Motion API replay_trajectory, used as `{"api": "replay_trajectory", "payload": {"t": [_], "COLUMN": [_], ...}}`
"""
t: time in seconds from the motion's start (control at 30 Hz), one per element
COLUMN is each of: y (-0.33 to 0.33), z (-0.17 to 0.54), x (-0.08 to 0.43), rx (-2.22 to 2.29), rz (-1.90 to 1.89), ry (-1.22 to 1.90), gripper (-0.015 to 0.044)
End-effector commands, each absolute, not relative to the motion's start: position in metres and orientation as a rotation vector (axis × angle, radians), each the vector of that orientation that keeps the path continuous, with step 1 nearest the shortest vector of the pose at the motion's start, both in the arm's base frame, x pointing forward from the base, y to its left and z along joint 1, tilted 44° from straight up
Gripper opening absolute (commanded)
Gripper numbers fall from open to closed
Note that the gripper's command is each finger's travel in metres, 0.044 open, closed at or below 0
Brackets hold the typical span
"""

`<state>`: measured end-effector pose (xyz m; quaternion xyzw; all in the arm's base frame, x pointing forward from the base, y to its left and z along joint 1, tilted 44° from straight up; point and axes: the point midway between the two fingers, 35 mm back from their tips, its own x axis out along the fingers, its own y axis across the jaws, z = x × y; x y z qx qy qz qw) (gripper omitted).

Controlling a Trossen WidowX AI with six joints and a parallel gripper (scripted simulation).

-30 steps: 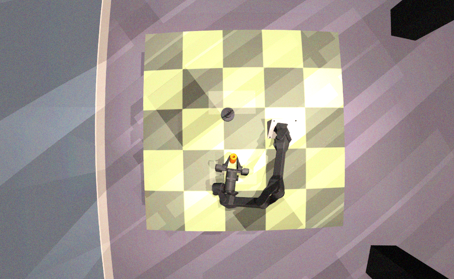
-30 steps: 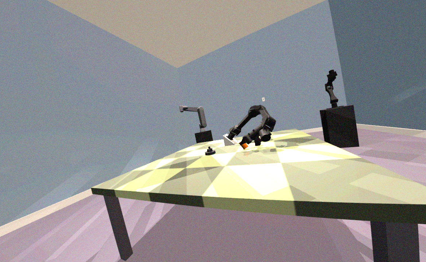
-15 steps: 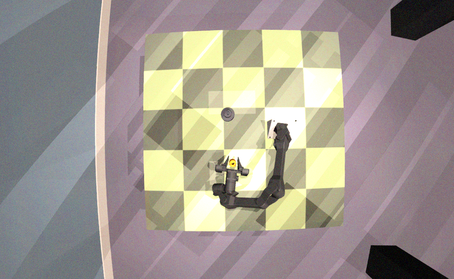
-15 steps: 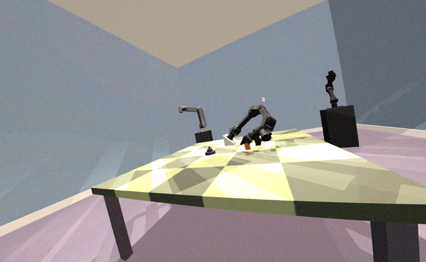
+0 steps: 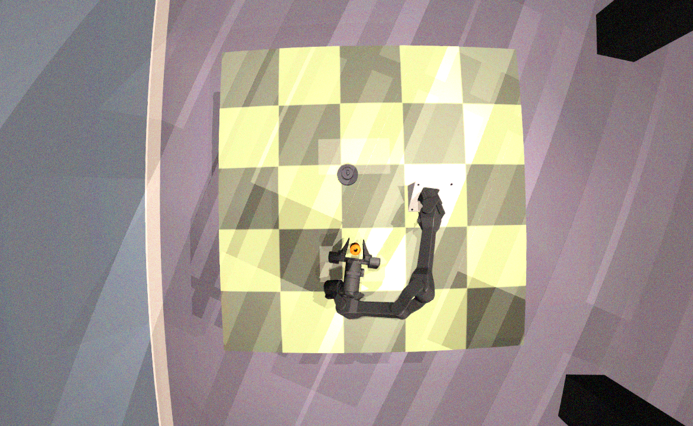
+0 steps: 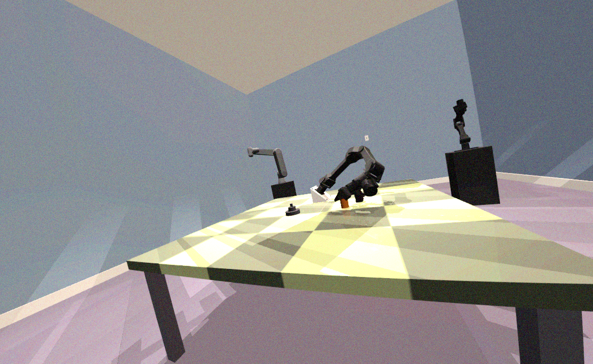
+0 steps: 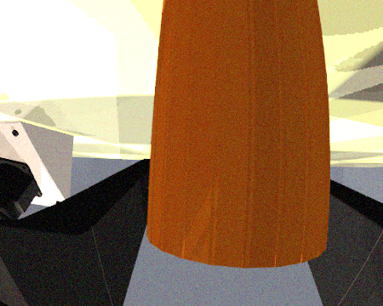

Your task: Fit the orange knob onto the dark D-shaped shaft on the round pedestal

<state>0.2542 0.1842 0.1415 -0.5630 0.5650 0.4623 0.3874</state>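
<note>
The orange knob (image 5: 355,247) stands upright on the checkered table, its dark hole showing from above. It also shows in the side view (image 6: 344,203) and fills the wrist view (image 7: 239,108). My gripper (image 5: 355,244) is low over the table with its fingers open, one on each side of the knob; it also shows in the side view (image 6: 344,197). I cannot tell whether the fingers still touch the knob. The round dark pedestal (image 5: 347,173) (image 6: 292,211) with its short D-shaped shaft stands apart from the knob, toward the table's middle, and is bare.
The arm's white base plate (image 5: 417,197) sits to the right of the pedestal. Two black blocks with other arms (image 6: 471,174) (image 6: 283,189) stand off the table. The table's left edge lies near the wall side.
</note>
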Motion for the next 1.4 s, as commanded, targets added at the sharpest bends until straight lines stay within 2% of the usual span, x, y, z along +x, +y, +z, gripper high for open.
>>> {"api": "replay_trajectory", "payload": {"t": [0.0, 0.2, 0.47, 0.57, 0.73, 0.93, 1.27, 1.37], "y": [0.184, 0.184, 0.183, 0.169, 0.148, 0.124, 0.123, 0.123], "z": [0.141, 0.141, 0.141, 0.147, 0.172, 0.214, 0.216, 0.216], "x": [0.254, 0.254, 0.254, 0.253, 0.255, 0.264, 0.264, 0.264], "rx": [-1.433, -1.433, -1.42, -1.23, -0.857, -0.58, -0.574, -0.471], "rz": [1.177, 1.177, 1.188, 1.329, 1.53, 1.559, 1.557, 1.496], "ry": [1.439, 1.439, 1.438, 1.395, 1.141, 0.712, 0.697, 0.797], "gripper": [0.0286, 0.044, 0.044, 0.044, 0.044, 0.044, 0.044, 0.044]}}
